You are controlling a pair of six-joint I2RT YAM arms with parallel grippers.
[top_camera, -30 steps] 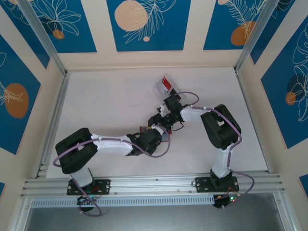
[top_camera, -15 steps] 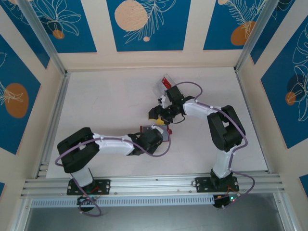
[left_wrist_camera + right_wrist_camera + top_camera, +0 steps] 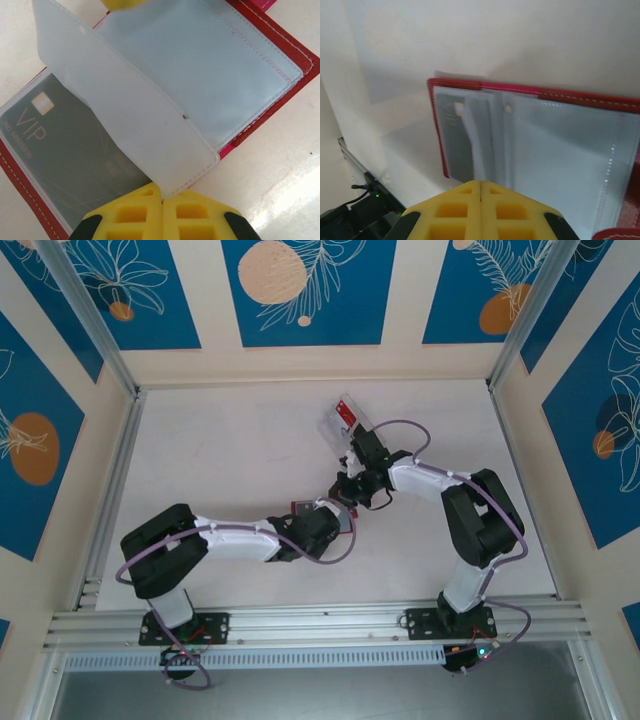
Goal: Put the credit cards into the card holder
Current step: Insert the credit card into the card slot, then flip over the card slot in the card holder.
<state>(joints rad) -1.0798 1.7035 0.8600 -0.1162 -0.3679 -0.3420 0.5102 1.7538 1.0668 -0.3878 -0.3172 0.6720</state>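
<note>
The red card holder lies open at the table's middle, clear pockets up. A dark grey card marked VIP sits inside its left pocket, also visible from the right wrist. My left gripper is shut on the corner of one clear sleeve, lifting it like a page. My right gripper is shut, its tips over the holder at the sleeve's far edge; I cannot tell whether it pinches anything. From above, both grippers meet over the holder.
A clear plastic tray stands behind the holder toward the back wall, with a red card in it. Both forearms cross the table's middle. Aluminium rails run along the left and near edges.
My right gripper has closed and risen a little over the holder, and its elbow swung right. The left arm kept its grip and hardly moved.
</note>
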